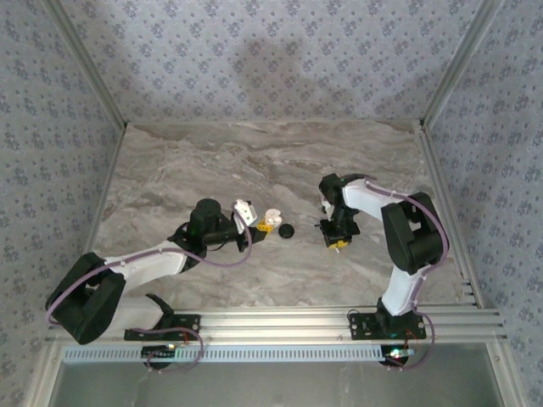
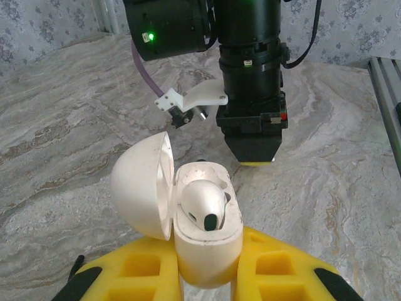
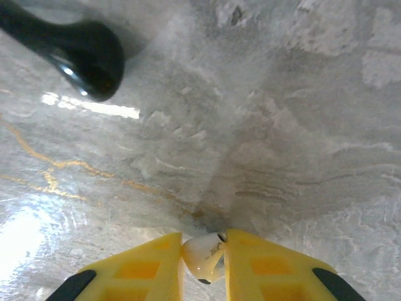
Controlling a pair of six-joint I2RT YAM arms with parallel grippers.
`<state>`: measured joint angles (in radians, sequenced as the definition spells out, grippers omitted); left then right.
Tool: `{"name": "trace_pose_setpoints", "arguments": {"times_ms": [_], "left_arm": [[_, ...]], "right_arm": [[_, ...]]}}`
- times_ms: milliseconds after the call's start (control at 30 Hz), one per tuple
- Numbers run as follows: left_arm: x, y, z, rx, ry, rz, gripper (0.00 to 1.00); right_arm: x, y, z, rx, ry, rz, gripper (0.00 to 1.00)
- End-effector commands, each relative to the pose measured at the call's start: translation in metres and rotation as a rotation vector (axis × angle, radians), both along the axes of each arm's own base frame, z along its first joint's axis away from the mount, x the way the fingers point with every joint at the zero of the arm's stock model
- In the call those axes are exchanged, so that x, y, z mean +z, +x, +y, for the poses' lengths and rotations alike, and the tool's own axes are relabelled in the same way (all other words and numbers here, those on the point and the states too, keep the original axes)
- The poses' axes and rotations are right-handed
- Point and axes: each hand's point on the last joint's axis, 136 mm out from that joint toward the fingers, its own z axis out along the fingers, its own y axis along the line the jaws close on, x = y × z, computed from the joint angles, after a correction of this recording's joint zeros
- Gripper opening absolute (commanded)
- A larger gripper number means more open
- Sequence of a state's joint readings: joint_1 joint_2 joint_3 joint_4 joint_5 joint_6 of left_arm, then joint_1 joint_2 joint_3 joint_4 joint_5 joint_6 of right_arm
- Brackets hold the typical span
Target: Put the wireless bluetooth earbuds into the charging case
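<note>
The left pincer (image 2: 210, 276) is clenched on the charging case (image 2: 210, 241), its yellow pads pressing the lower body from both sides and holding it upright. The case's domed lid (image 2: 141, 185) is swung open to the left, and one white earbud (image 2: 203, 202) lies in the case's well. Beyond the case, the right arm (image 2: 250, 75) points down at the marble worktop (image 2: 56, 138). The right pincer (image 3: 204, 268) grasps the second earbud (image 3: 200, 254) between its yellow pads, close over the worktop. A black round disc (image 1: 288, 230) lies on the worktop between the case and the right pincer, apart from both
</note>
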<state>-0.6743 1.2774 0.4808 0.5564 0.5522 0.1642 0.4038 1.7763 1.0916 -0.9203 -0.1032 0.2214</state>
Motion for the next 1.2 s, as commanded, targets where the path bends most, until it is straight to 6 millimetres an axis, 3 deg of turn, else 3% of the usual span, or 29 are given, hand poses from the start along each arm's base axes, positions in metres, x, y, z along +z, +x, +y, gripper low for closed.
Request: {"name": "trace_pose_setpoints", "arguments": {"times_ms": [0, 167, 300, 433, 600, 800, 1167], "left_arm": [[0.005, 0.004, -0.001, 0.002, -0.013, -0.021, 0.05], [0.001, 0.005, -0.007, 0.001, -0.007, -0.040, 0.05], [-0.003, 0.007, -0.013, 0.003, 0.015, -0.080, 0.05], [-0.002, 0.009, -0.018, 0.006, 0.015, -0.110, 0.05], [0.000, 0.008, -0.023, 0.003, 0.012, -0.131, 0.05], [0.002, 0.008, -0.025, 0.005, 0.009, -0.142, 0.05], [0.010, 0.010, -0.023, 0.028, -0.009, -0.157, 0.04]], "right_arm": [[0.020, 0.009, 0.009, -0.059, 0.068, -0.109, 0.24], [0.058, 0.027, 0.023, -0.161, 0.213, -0.317, 0.23], [0.103, 0.038, 0.042, -0.238, 0.385, -0.499, 0.23], [0.146, 0.041, 0.060, -0.285, 0.545, -0.644, 0.23], [0.177, 0.036, 0.085, -0.311, 0.666, -0.738, 0.24], [0.190, 0.035, 0.114, -0.313, 0.728, -0.797, 0.24], [0.177, 0.030, 0.143, -0.303, 0.752, -0.770, 0.24]]}}
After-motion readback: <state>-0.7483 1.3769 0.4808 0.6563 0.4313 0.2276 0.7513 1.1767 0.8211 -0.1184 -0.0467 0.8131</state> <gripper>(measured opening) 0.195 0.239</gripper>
